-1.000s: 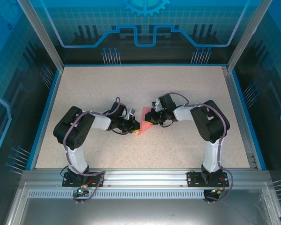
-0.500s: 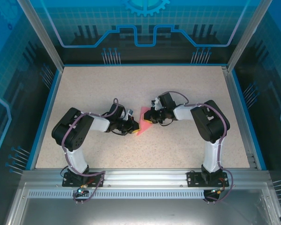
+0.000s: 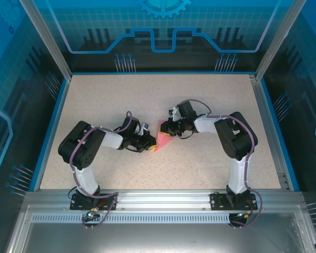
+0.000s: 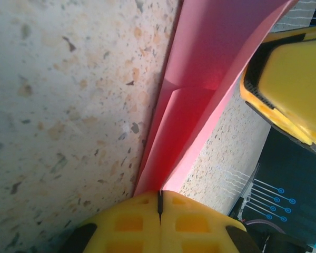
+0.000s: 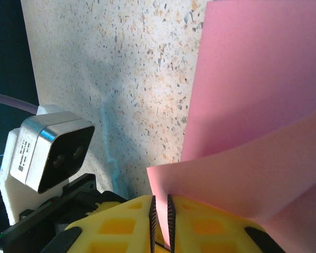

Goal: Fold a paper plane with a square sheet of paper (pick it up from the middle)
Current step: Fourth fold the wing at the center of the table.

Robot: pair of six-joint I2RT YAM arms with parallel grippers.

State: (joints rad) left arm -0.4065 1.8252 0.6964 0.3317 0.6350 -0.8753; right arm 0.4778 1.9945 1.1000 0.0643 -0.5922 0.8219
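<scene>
Both arms are bent with elbows out and reach inward, meeting over the middle of the tabletop (image 3: 210, 100). The left tool (image 3: 150, 141) comes at the sheet of paper (image 3: 160, 140) from its 9 o'clock side, with jaws pressed fully together on a creased edge. The right tool (image 3: 167, 131) bears in from about 2 o'clock, its jaws a hair apart around another edge. The pink sheet is part folded and held by the left tool at the tabletop's centre.

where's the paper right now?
Centre of the top view: the pink paper is gripped by just the left gripper on its left, right gripper upper right.
</scene>
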